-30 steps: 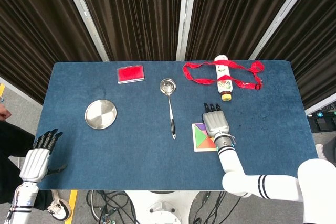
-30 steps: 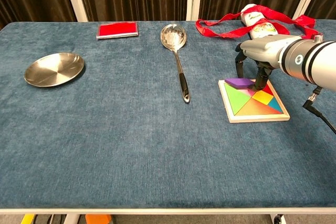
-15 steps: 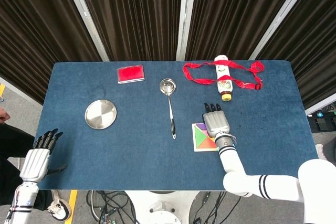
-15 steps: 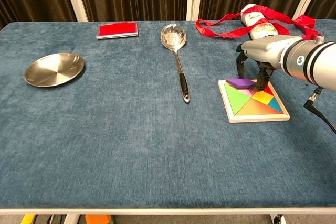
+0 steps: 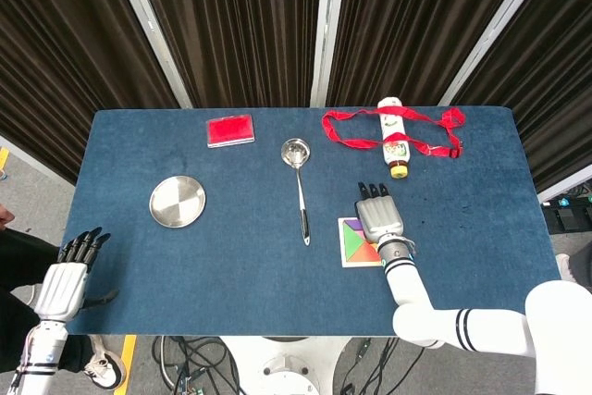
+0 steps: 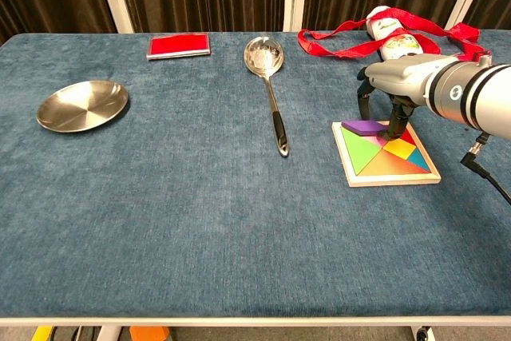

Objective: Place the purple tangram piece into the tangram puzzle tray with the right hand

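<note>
The tangram puzzle tray (image 6: 386,177) (image 5: 346,260) lies on the blue table, right of centre, filled with coloured pieces. The purple tangram piece (image 6: 363,126) (image 5: 351,224) sits at the tray's far left corner, slightly proud of the other pieces. My right hand (image 6: 407,81) (image 5: 378,217) hovers over the tray's far side with its fingers pointing down. One dark fingertip presses on the right end of the purple piece. My left hand (image 5: 67,277) hangs off the table's near left corner, fingers apart and empty.
A ladle (image 6: 270,77) lies left of the tray. A steel plate (image 6: 82,105) and a red card (image 6: 179,45) are at the far left. A bottle (image 6: 386,28) wrapped in a red ribbon (image 6: 343,41) lies just behind my right hand.
The purple piece has settled a little flatter onto the tray corner. My right hand has hardly moved, and the left hand is still.
</note>
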Tool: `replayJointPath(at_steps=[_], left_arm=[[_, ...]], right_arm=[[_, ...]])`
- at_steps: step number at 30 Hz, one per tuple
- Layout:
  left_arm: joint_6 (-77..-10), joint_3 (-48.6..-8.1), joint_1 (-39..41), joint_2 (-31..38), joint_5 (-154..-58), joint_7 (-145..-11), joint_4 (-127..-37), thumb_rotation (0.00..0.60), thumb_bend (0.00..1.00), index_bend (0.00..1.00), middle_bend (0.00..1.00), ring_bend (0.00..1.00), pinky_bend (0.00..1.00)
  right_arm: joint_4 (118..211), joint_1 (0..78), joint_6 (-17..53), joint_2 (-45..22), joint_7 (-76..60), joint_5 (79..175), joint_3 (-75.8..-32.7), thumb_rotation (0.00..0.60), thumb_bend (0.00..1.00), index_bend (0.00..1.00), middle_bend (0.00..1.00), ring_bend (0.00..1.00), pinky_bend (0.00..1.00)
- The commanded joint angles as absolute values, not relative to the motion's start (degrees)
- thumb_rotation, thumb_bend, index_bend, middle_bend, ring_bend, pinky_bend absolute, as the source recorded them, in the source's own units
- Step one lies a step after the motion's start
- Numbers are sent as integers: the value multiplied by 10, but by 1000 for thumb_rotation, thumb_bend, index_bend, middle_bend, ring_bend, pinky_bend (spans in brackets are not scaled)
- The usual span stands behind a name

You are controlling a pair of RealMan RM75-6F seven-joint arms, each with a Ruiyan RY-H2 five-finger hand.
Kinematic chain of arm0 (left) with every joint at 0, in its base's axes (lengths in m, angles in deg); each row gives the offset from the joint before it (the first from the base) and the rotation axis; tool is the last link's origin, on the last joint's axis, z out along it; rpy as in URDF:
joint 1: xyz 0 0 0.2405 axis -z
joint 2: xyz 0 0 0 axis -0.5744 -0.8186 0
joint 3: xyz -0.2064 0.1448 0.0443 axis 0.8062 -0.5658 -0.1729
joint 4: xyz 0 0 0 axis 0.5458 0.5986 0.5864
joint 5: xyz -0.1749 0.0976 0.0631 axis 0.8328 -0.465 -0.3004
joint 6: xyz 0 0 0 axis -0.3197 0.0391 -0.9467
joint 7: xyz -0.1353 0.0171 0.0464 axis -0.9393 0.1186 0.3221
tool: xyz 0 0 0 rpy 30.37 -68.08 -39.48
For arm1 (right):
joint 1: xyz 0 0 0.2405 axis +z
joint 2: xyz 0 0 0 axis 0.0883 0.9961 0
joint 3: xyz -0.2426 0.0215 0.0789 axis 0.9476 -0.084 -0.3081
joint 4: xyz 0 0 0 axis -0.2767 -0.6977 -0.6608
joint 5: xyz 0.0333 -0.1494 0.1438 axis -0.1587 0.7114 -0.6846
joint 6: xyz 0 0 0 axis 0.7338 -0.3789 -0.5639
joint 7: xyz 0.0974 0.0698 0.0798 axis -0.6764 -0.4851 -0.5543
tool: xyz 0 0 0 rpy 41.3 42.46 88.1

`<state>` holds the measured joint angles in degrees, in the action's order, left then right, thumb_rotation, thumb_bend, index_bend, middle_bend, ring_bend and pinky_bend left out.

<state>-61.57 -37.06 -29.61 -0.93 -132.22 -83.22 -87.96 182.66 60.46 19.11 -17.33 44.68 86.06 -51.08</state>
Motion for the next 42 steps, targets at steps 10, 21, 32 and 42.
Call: replayJointPath(at_steps=[10,21,32,42], left_arm=[[-615,-371,-296,-10,-1322,-833,-880,600,0,112,35,0,117],[-615,-371,-296,-11,-1323,-832,-882,600,0,112,35,0,117],[-615,-371,-295,-12,-1325,-831,-885,600,0,115,35,0,117],[-610,-372,-293,-13,-1323,-829,-887,600,0,115,35,0,120]], right_arm=[[1832,608,199,-164,447,853,-512,600,289,332,0,0,0],[1846,607,197,-154,436,865,-514,600,289,319,0,0,0],[1894,587,186,-117,403,906,-508,600,307,318,0,0,0],[1898,567,213,-97,348,939,-504,600,779,369,0,0,0]])
